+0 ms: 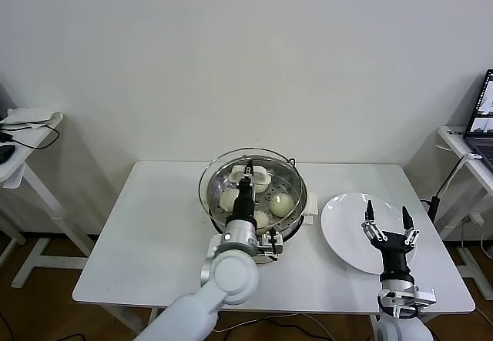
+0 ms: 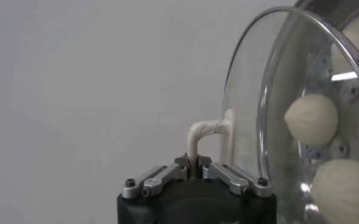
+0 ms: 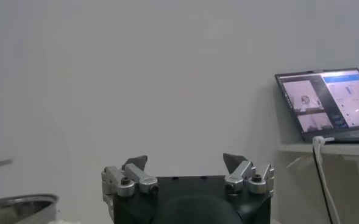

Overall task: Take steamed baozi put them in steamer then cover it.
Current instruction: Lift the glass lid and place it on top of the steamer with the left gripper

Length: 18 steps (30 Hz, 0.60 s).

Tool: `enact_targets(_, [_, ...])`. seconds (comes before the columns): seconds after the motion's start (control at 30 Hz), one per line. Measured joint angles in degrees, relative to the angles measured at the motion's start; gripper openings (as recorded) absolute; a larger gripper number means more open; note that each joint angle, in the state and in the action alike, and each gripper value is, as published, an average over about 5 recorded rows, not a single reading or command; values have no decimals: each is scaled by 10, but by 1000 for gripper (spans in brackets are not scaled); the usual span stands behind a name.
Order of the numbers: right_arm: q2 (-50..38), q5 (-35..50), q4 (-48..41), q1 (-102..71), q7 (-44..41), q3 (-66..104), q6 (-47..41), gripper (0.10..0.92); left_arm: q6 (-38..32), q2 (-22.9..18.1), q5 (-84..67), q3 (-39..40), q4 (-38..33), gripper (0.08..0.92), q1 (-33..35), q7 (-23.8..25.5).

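The steamer [image 1: 295, 210] stands mid-table with cream-white baozi [image 1: 282, 203] on its perforated tray. The clear glass cover [image 1: 219, 173] sits tilted over the steamer. My left gripper [image 1: 246, 173] is shut on the cover's white handle [image 1: 260, 175]. In the left wrist view the handle [image 2: 202, 131] runs between my closed left gripper [image 2: 195, 162], and two baozi [image 2: 312, 118] show through the glass cover [image 2: 252, 91]. My right gripper [image 1: 388, 216] is open and empty above the white plate, fingers pointing up; it also shows in the right wrist view [image 3: 185, 161].
An empty white plate [image 1: 347, 229] lies right of the steamer. A laptop [image 3: 325, 103] stands on a side table at the far right. Another side table with cables [image 1: 23, 129] is at the far left. The steamer rim [image 3: 17, 206] shows in the right wrist view.
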Motion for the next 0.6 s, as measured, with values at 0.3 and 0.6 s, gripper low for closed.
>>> enact_targets(0.3, [0,-1,-6,3,0,0,1,823,0,-20,5,13,30,189,-12,3])
enact_targets(0.6, [0,-2,-11,7,0,-1,1,823,0,-33,16,10,54,189,-17,7])
